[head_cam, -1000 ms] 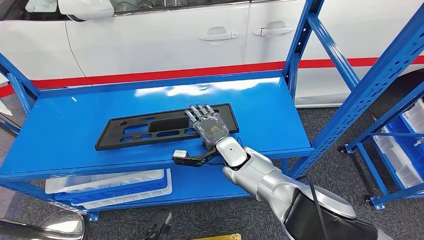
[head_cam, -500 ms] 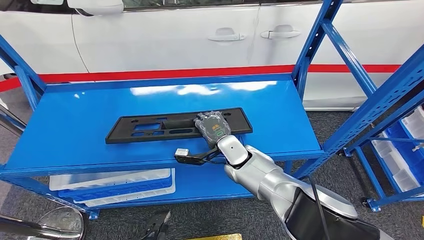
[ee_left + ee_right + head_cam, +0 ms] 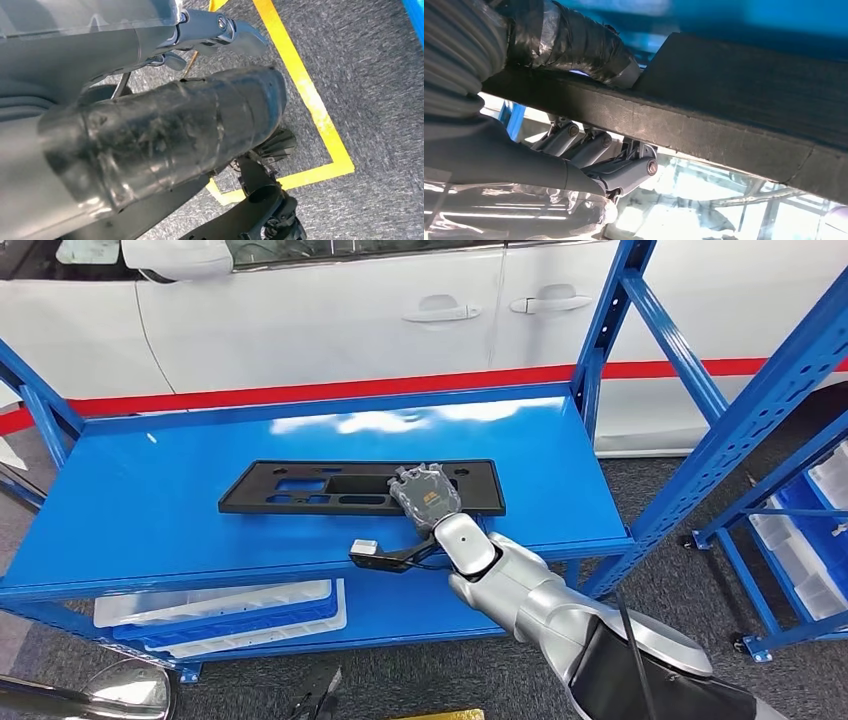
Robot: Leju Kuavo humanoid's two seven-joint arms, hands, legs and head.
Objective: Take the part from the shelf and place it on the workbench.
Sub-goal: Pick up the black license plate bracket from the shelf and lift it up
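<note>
The part (image 3: pixel 300 488) is a long flat black panel with several cut-outs, lying lengthwise on the blue shelf (image 3: pixel 140 520). My right hand (image 3: pixel 425 495) grips its right portion near the front edge, fingers curled over the top. The right wrist view shows the panel's dark edge (image 3: pixel 734 100) clamped between the thumb (image 3: pixel 574 45) on one face and the fingers (image 3: pixel 624 172) on the other. My left hand (image 3: pixel 175 125) hangs over the grey floor and holds nothing, its fingers apart.
A white car with a red stripe stands right behind the shelf. Blue uprights (image 3: pixel 740 410) slant up at the right, with blue bins (image 3: pixel 815 540) beyond. White and blue trays (image 3: pixel 220 610) sit on the lower level. Yellow floor tape (image 3: pixel 310 100) runs under the left arm.
My right hand went from flat with fingers stretched out over the panel to curled around it. The panel has swung more level and shifted a little to the right.
</note>
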